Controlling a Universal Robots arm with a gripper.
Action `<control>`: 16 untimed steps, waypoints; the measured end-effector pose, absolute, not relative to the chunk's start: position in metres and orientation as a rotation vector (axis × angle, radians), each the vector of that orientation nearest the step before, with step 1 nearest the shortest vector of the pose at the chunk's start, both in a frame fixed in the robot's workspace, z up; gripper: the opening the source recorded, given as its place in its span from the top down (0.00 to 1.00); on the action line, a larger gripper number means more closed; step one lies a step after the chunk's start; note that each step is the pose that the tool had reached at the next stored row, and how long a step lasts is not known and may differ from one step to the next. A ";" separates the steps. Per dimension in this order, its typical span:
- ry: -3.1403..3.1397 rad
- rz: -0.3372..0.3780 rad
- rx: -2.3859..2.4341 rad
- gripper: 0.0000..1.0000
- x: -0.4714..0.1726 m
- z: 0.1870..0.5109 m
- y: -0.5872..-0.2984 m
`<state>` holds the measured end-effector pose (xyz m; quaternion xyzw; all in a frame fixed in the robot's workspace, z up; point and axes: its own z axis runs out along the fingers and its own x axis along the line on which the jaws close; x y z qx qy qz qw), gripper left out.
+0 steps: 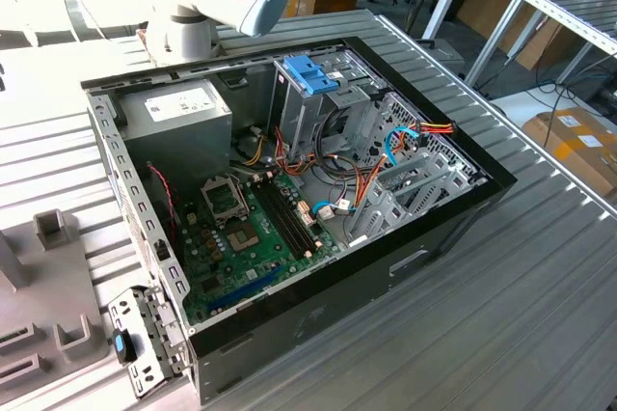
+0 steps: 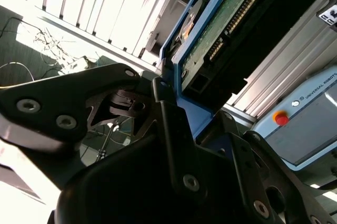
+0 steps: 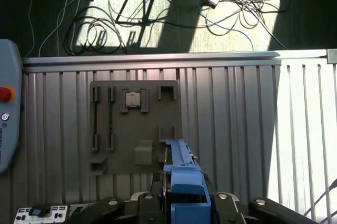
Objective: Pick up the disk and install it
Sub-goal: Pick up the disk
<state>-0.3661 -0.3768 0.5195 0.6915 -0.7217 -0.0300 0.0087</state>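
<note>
Aloft over the ribbed table (image 3: 237, 124), the jaws clamp the disk (image 3: 185, 181) by its blue rails, apparently so it can enter the open computer case (image 1: 424, 261) edge-on.

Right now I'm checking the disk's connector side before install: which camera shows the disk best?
The second wrist view: the disk shows its green circuit board, pins and blue rail close up. The first wrist view gives its blue end, clamped in the gripper. The exterior view looks at the open computer case.
</note>
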 end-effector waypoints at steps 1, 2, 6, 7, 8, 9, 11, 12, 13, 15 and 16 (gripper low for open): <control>-2.255 -0.094 2.161 0.63 -0.365 0.519 -0.377; -2.255 -0.094 2.160 0.63 -0.364 0.519 -0.377; -2.255 -0.094 2.160 0.63 -0.361 0.519 -0.377; -2.255 -0.094 2.160 0.63 -0.361 0.520 -0.377; -2.255 -0.094 2.160 0.63 -0.360 0.519 -0.377; -2.255 -0.094 2.160 0.63 -0.359 0.519 -0.377; -2.255 -0.094 2.160 0.63 -0.357 0.519 -0.377; -2.255 -0.094 2.160 0.63 -0.356 0.519 -0.377; -2.255 -0.094 2.161 0.63 -0.356 0.519 -0.377; -2.255 -0.094 2.161 0.63 -0.354 0.519 -0.377; -2.255 -0.094 2.161 0.63 -0.353 0.519 -0.377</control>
